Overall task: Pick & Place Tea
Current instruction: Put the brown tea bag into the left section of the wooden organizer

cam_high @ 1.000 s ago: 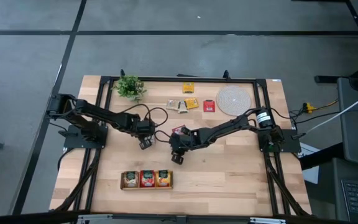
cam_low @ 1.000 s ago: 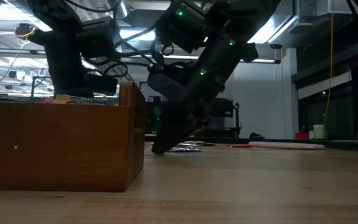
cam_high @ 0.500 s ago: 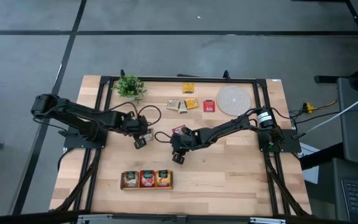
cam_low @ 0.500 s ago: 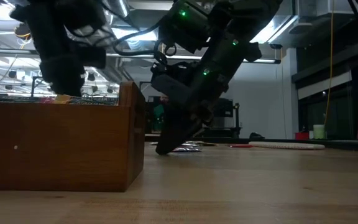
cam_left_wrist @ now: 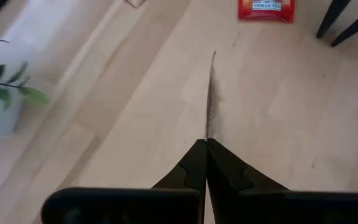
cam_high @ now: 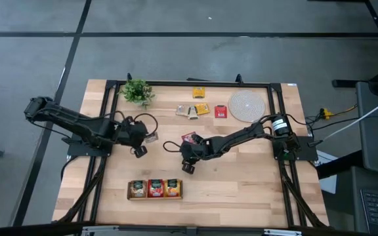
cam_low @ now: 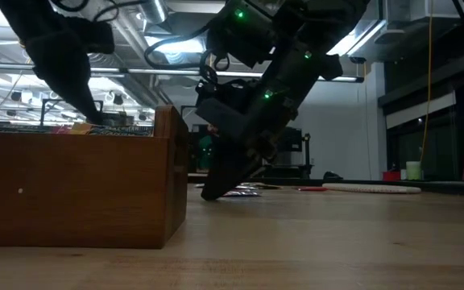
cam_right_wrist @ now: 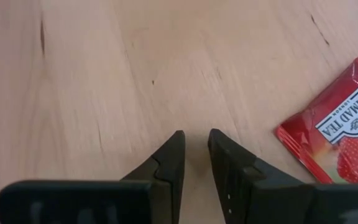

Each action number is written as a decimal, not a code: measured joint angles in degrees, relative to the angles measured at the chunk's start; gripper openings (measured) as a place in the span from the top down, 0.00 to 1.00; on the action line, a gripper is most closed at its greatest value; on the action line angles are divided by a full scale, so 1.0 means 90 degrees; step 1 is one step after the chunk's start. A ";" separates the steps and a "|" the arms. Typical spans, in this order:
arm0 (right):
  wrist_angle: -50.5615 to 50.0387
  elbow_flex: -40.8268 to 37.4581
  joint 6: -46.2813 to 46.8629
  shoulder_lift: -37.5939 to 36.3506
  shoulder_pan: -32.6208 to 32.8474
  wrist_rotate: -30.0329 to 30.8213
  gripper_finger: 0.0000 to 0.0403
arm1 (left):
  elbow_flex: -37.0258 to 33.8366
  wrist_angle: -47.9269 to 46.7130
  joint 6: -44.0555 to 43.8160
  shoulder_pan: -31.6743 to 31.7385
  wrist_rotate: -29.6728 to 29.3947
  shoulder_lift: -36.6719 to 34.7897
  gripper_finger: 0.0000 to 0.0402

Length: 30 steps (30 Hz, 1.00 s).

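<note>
table [cam_high: 241,190]: big light wood top with a black frame around it, takes up most of the overhead view
left arm [cam_high: 77,124]: comes in from the left edge, elbow out past the table side
right arm [cam_high: 241,137]: reaches in from the right side, angled toward the middle
tray [cam_high: 155,189]: long wooden one near the front edge, three compartments, each with sachets in it; up close in the low view it's the wooden box [cam_low: 79,189]
woven mat [cam_high: 247,105]: round and pale, back right, nothing on it as far as I can see
plant [cam_high: 136,92]: small green thing at the back left
left gripper [cam_high: 138,149]: over bare wood, left of centre, fingers pressed flat together, holding a thin pale sachet
right gripper [cam_high: 188,167]: near the middle of the table, tips down close to the wood, fingers [cam_right_wrist: 169,155] a small gap apart with only bare table between them
tea: loose sachets sit at the back between plant and mat, a yellow one [cam_high: 198,92], a yellow-orange one [cam_high: 202,109], a red one [cam_high: 220,112], pale ones [cam_high: 188,111]
red sachet [cam_high: 189,137]: lies flat just beside the right gripper, not gripped; the wrist camera shows it [cam_right_wrist: 337,127] off to one side of the fingers
</note>
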 joint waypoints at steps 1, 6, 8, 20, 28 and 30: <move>0.0000 0.0000 -0.0001 0.0000 0.0005 0.0034 0.80 | 0.0000 -0.0067 -0.0004 -0.0056 -0.0044 -0.0067 0.99; 0.0000 0.0000 -0.0039 0.0005 0.0035 0.0106 0.80 | 0.0000 -0.0117 0.0280 -0.0304 -0.0098 -0.0304 1.00; 0.0001 0.0000 -0.0054 0.0005 0.0036 0.0125 0.80 | 0.0000 -0.0117 0.0535 -0.0392 -0.0090 -0.0376 0.99; 0.0020 0.0002 -0.0406 0.0012 0.0050 0.0523 0.80 | 0.0118 -0.0102 0.0995 -0.0845 0.0221 -0.1011 0.99; 0.0040 0.0002 -0.0566 0.0012 0.0048 0.0546 0.80 | 0.0313 0.0363 0.0959 -0.1512 0.0876 -0.1355 0.99; 0.0059 0.0002 -0.0568 0.0012 0.0048 0.0558 0.80 | 0.0313 0.0591 0.0863 -0.1700 0.1185 -0.1398 1.00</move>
